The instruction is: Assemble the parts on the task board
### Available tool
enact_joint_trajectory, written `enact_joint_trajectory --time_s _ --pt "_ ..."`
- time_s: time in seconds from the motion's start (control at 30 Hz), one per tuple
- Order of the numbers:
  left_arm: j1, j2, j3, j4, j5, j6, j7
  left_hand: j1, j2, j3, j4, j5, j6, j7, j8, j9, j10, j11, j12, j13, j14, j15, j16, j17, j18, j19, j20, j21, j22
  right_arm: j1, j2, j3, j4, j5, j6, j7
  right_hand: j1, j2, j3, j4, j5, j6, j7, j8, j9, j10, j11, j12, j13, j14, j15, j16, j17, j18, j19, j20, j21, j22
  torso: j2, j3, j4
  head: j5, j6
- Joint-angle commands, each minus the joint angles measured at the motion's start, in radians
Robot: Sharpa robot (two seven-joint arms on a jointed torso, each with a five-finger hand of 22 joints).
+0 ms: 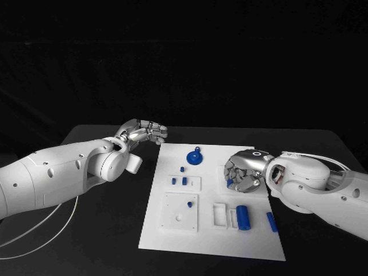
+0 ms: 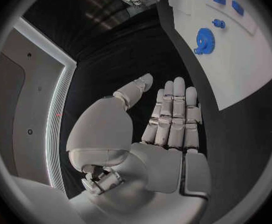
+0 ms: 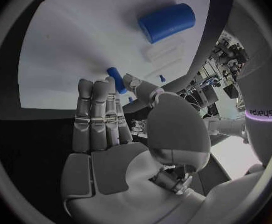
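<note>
Now my right hand (image 1: 244,170) hovers over the right part of the white task board (image 1: 213,241), which lies in the middle of the black table (image 1: 93,230). From the right wrist view, its fingers (image 3: 92,114) are stretched out side by side and the thumb stands apart; I judge it holds a small blue peg (image 3: 116,79) between thumb and fingers.

Nearer to me than that hand, a large blue cylinder (image 1: 244,217) lies on the board, its long axis running near to far. Just to its right lies a slimmer blue rod (image 1: 271,221), also pointing near to far. Both are close to my right hand and well apart from my left.

My left hand (image 1: 142,133) hangs off the board's far left corner, over bare table, fingers loosely extended and empty. The blue wheel-shaped part (image 1: 195,156) lies at the far end of the board, between the two hands, and small blue pegs (image 1: 180,180) stand left of centre.

For the cylinder, the right hand is better placed: once free of the peg, it would draw back toward me and close across the short width.
</note>
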Motion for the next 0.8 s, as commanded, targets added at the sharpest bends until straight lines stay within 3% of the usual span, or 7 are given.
enact_joint_trajectory --time_s 0.03,0.4,0.47,0.57,0.7,0.8 --pt "0.001 0.001 0.001 0.000 0.007 0.013 0.010 -0.011 0.001 -0.002 0.000 0.004 -0.007 0.003 -0.003 -0.002 -0.008 0.000 -0.005 -0.001 -0.006 0.004 -0.005 0.002 0.006 -0.008 -0.001 -0.006 0.002 -0.002 0.002 0.000 0.001 -0.023 -0.027 -0.012 -0.004 0.009 0.004 0.004 -0.005 0.015 -0.007 0.016 0.019 0.011 -0.005 0.009 0.014 0.000 -0.010 0.008 0.009 0.017 0.008 -0.004 0.007 0.005 0.000 -0.0003 -0.0003 0.000 -0.002" --pt "0.000 0.001 0.001 -0.001 0.007 0.014 0.010 -0.011 0.002 -0.002 0.000 0.004 -0.009 0.004 -0.003 -0.002 -0.010 0.001 -0.007 -0.002 -0.007 0.004 -0.008 0.004 0.006 -0.009 -0.001 -0.006 0.003 -0.002 -0.009 0.001 0.008 -0.037 -0.062 -0.018 0.008 0.010 0.040 -0.004 -0.005 0.020 -0.012 0.030 0.047 0.013 -0.011 0.021 0.057 0.003 -0.016 0.019 0.029 0.017 0.017 -0.012 0.019 0.017 0.000 -0.0007 0.0001 0.003 -0.002" --pt "0.000 0.002 0.001 -0.002 0.007 0.015 0.011 -0.011 0.002 -0.002 0.000 0.004 -0.009 0.004 -0.003 -0.002 -0.010 0.001 -0.007 -0.002 -0.007 0.004 -0.008 0.005 0.006 -0.009 -0.001 -0.006 0.003 -0.002 -0.015 0.006 0.006 -0.033 -0.083 -0.012 0.007 0.010 0.042 -0.002 -0.005 0.020 -0.012 0.030 0.050 0.012 -0.011 0.021 0.060 0.003 -0.016 0.019 0.030 0.017 0.017 -0.012 0.020 0.017 0.000 -0.0001 0.0011 0.004 -0.003" --pt "0.000 0.002 0.001 -0.005 0.007 0.016 0.011 -0.011 0.003 -0.002 0.000 0.004 -0.010 0.004 -0.003 -0.002 -0.011 0.001 -0.007 -0.002 -0.007 0.004 -0.009 0.006 0.006 -0.009 0.000 -0.006 0.003 -0.002 -0.025 0.019 0.006 0.015 -0.132 0.005 0.008 0.008 0.045 -0.001 -0.005 0.020 -0.012 0.031 0.053 0.011 -0.012 0.022 0.066 0.003 -0.017 0.020 0.032 0.017 0.018 -0.013 0.021 0.019 0.000 0.0001 0.0009 0.007 -0.002" --pt "0.000 0.003 0.001 -0.010 0.007 0.015 0.012 -0.012 0.003 -0.002 0.001 0.004 -0.011 0.004 -0.003 -0.002 -0.011 0.002 -0.008 -0.002 -0.007 0.005 -0.009 0.006 0.006 -0.009 0.000 -0.007 0.004 -0.002 -0.027 0.036 0.017 0.079 -0.236 0.051 0.008 0.006 0.050 0.002 -0.005 0.018 -0.012 0.031 0.058 0.007 -0.011 0.021 0.072 0.001 -0.016 0.018 0.033 0.017 0.017 -0.013 0.020 0.019 -0.001 -0.0006 -0.0007 0.010 -0.001" --pt "0.000 0.004 0.001 -0.010 0.007 0.016 0.012 -0.012 0.003 -0.002 0.001 0.004 -0.011 0.004 -0.003 -0.002 -0.011 0.002 -0.008 -0.002 -0.007 0.005 -0.009 0.007 0.006 -0.010 0.000 -0.007 0.004 -0.002 -0.025 0.040 0.029 0.135 -0.279 0.074 0.008 0.006 0.050 0.003 -0.005 0.017 -0.012 0.031 0.059 0.007 -0.011 0.021 0.074 0.001 -0.016 0.017 0.034 0.017 0.017 -0.012 0.020 0.019 0.000 0.0003 -0.0006 0.012 0.000"
